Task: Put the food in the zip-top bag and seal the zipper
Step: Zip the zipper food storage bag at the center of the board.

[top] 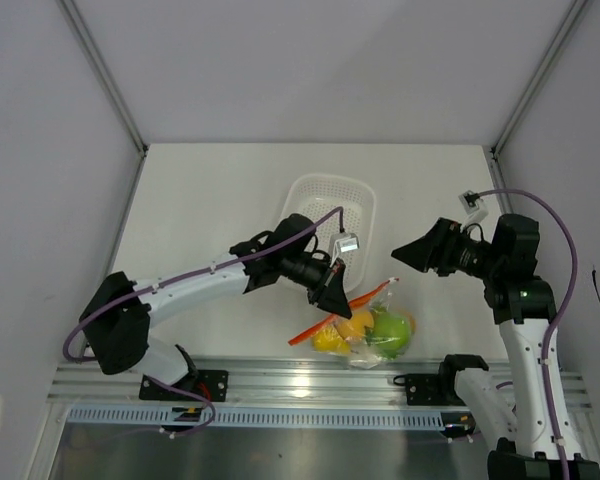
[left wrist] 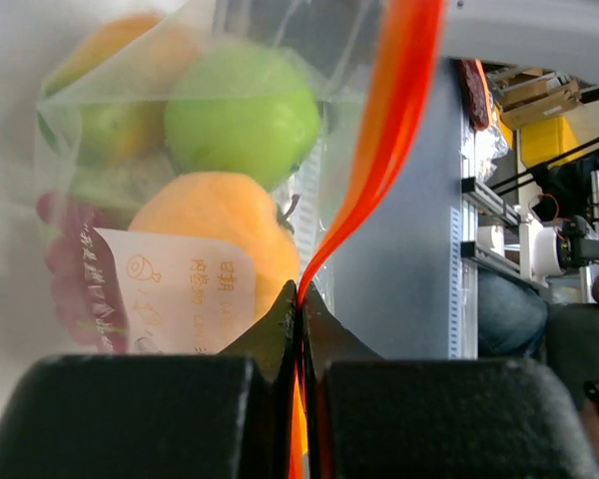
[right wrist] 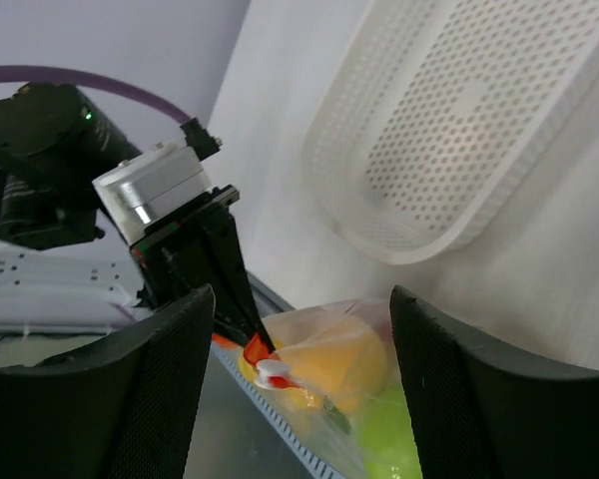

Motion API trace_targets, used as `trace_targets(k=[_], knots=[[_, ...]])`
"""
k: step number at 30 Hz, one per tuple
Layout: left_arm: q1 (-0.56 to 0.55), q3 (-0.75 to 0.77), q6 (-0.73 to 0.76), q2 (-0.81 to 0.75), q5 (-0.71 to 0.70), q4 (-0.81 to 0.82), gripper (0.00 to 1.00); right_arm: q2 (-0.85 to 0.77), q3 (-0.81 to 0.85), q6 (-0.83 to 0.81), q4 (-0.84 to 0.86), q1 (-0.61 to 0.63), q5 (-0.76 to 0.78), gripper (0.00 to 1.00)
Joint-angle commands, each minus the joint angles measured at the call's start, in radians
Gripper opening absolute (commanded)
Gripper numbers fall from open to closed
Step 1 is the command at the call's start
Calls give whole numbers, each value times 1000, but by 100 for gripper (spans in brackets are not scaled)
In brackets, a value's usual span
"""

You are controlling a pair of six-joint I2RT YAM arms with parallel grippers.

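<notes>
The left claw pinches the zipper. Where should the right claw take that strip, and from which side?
Probably the free stretch of the zipper right of the left claw, coming from the right with the open right claw. The strip is thin and flat and rises clear of the food there, so the claw can close across its faces.

White perforated basket sits mid-table, right way up, on the white table. From the right wrist camera, its holed floor and curved rim fill the upper right. Along the table's near edge runs an aluminium rail, with a slotted cable duct just nearer. Grey frame struts slant up the plain white walls on both sides.
</notes>
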Motion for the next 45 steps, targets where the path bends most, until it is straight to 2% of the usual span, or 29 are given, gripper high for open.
trace_targets(k=[1, 10, 19, 23, 29, 33, 36, 39, 45], knots=[[0, -70, -43, -87, 40, 94, 1, -42, -91, 105, 275, 10, -193, 72], [21, -135, -58, -147, 24, 118, 1, -91, -193, 99, 361, 154, -201, 60], [72, -153, -61, -130, 72, 156, 0, -166, -235, 27, 341, 145, -241, 56], [86, -169, -64, -138, 90, 178, 1, -150, -288, 73, 419, 144, -278, 52], [95, -176, -47, -153, 115, 173, 1, -117, -274, 44, 390, 139, -221, 52], [97, -187, -49, -157, 121, 179, 1, -102, -291, 66, 428, 144, -232, 52], [103, -193, -50, -157, 127, 184, 1, -110, -309, 56, 425, 145, -235, 49], [106, -196, -64, -153, 136, 224, 0, -119, -334, 76, 459, 148, -244, 38], [110, -195, -80, -134, 149, 247, 1, -120, -351, 82, 479, 162, -250, 37]])
